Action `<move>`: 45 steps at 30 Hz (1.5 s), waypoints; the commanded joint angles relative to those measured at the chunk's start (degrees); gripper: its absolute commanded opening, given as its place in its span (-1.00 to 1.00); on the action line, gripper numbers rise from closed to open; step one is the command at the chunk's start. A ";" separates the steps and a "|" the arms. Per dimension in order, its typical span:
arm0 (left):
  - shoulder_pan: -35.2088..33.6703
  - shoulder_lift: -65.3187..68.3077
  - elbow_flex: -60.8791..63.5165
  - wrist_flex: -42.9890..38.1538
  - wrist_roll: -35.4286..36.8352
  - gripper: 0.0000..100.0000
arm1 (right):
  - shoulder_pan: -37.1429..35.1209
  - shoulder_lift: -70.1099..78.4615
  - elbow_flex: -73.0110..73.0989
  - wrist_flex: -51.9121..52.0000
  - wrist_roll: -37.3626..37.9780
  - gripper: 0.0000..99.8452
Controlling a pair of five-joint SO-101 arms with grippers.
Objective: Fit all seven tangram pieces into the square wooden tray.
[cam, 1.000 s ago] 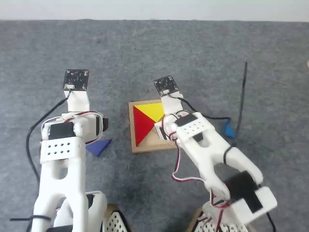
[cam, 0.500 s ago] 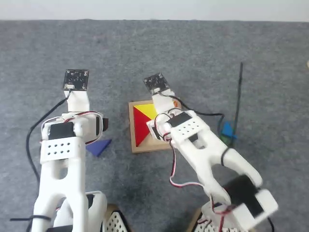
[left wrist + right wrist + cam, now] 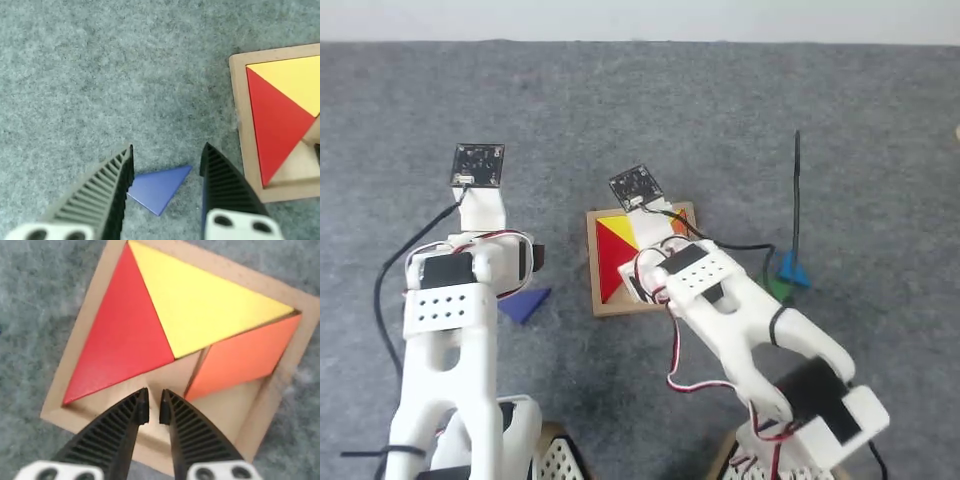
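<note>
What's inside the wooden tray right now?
The wooden tray holds a red triangle, a yellow triangle, an orange piece and a small wood-coloured triangle; the rest is bare wood. The right end effector covers some of that bare part.

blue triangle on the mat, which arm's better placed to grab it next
Left. Its open claw hangs right above the blue triangle, while the right claw sits shut over the wooden tray, farther off.
</note>
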 commanded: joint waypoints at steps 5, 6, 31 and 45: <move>0.18 -0.62 -0.48 -0.79 0.18 -0.57 | 3.56 4.09 -5.80 0.13 -0.97 -0.88; 0.18 -0.62 -0.48 -0.79 0.18 -0.57 | 4.26 4.44 -6.15 0.13 -1.85 -0.88; 0.09 -0.62 -0.48 -0.88 0.18 -0.57 | 5.41 -0.84 -9.32 0.66 -3.08 -0.88; 0.44 -0.26 -0.48 -1.14 0.18 -0.57 | 12.79 -13.93 -1.32 3.47 -2.81 -0.88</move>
